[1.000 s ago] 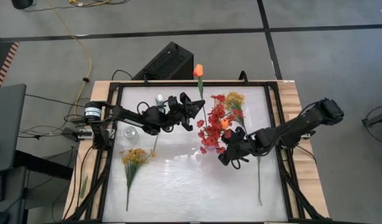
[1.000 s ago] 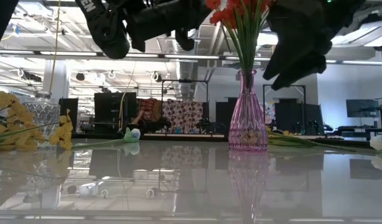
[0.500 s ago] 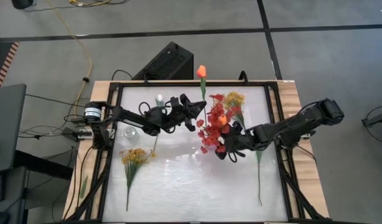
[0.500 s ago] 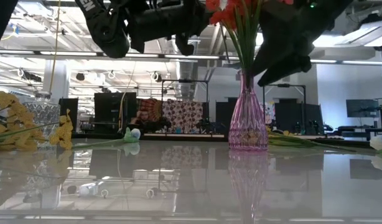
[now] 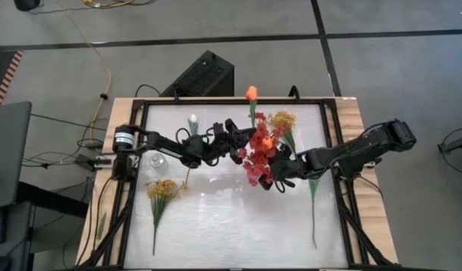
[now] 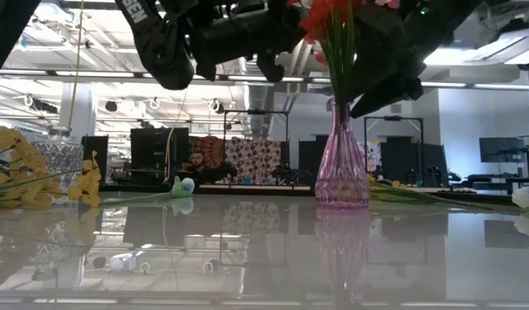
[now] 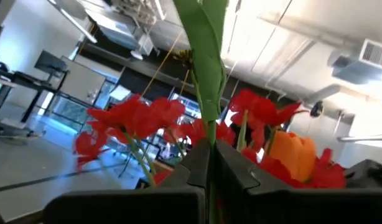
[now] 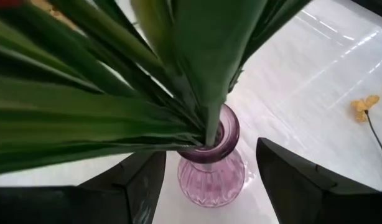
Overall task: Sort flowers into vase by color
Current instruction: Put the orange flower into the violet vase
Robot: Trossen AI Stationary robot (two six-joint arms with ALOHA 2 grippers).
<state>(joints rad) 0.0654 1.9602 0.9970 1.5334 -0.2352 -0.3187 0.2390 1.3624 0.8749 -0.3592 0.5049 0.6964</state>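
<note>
My left gripper (image 5: 242, 145) hangs above the table's middle, shut on the green stem of an orange tulip whose bud (image 5: 251, 92) points toward the far edge. Just to its right stands the pink vase (image 6: 340, 168) with red blossom sprays (image 5: 255, 154) and another orange tulip (image 7: 292, 153) in it. My right gripper (image 8: 206, 186) is open, slanting down at the vase's neck (image 8: 211, 144); one finger stands on either side of it, apart from the glass. My left gripper pinches the orange tulip's stem (image 7: 209, 134) between its two fingers, below a long green leaf. The fingers come from the table's left, slanting upward, and lie across the stem. The tulip is lifted clear of the table, its bud leaning toward the far edge.
A clear glass vase (image 5: 156, 160) stands at the left. Beside it lie a yellow spray (image 5: 162, 190) and a white tulip (image 5: 192, 120). Another yellow spray (image 5: 284, 120) lies right of the pink vase, its stem (image 5: 314, 214) reaching toward the near edge.
My left gripper has carried the orange tulip toward the table's right, up to the red flowers in the pink vase, and sunk a little. My right gripper has moved in toward the vase from the near right and now has its open fingers either side of the neck.
</note>
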